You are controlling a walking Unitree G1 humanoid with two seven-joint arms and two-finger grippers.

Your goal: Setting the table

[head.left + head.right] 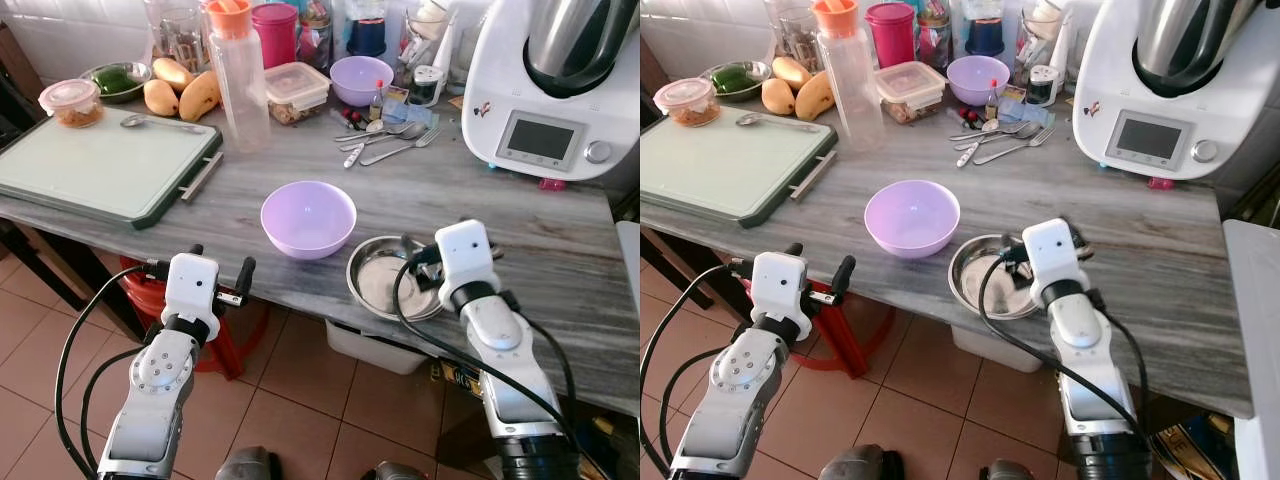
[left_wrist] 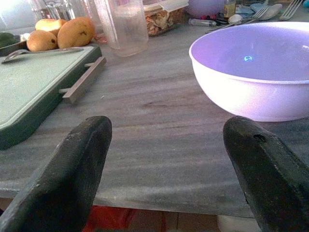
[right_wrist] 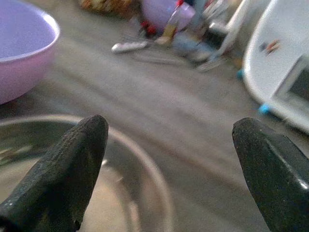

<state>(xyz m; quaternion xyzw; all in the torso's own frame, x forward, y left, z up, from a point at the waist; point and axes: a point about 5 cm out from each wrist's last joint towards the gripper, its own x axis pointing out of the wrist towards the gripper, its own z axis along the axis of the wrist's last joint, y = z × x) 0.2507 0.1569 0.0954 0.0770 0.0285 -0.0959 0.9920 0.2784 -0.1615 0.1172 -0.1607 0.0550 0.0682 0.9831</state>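
Directly beneath the spread-fingered right end effector, steel bowl; left end effector likewise spread.

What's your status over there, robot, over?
Left gripper open, short of the counter edge. Right gripper open over the round steel dish. Lilac plastic bowl empty beside it. Nothing blocking.

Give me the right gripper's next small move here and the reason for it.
Probably lower the right gripper a little and close on the right rim of the steel plate. Its fingers are open and hover over that rim, one finger above the plate's inside, the other beyond it. The purple bowl sits apart to the left, out of the way.
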